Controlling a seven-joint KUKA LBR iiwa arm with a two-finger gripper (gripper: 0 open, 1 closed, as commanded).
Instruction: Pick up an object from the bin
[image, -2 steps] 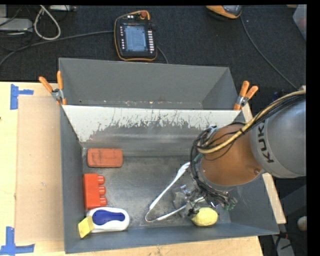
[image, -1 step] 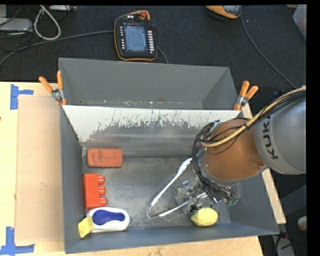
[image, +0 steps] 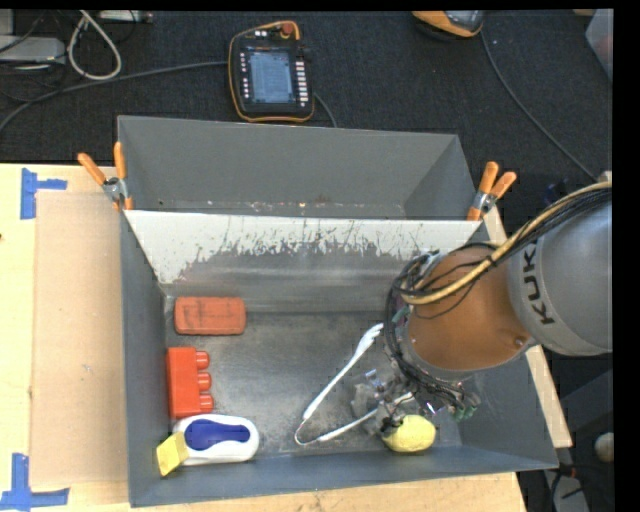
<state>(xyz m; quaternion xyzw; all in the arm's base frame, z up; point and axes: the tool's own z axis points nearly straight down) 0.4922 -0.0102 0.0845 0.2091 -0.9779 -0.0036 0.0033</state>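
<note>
My gripper is low in the bin's front right part, under the arm's orange cover. It sits right above a small yellow rounded thing, lemon-like, which lies by the front wall. A pair of white tongs lies to the gripper's left, its hinge end at the front left and its two arms spread toward the cover and gripper. The gripper's tip is close to the tongs' lower arm; whether it touches is unclear.
On the left side lie a brown-orange flat block, an orange studded brick and, in the front left corner, a white holder with a blue inset and yellow end. The arm and cover hang over the bin's right side.
</note>
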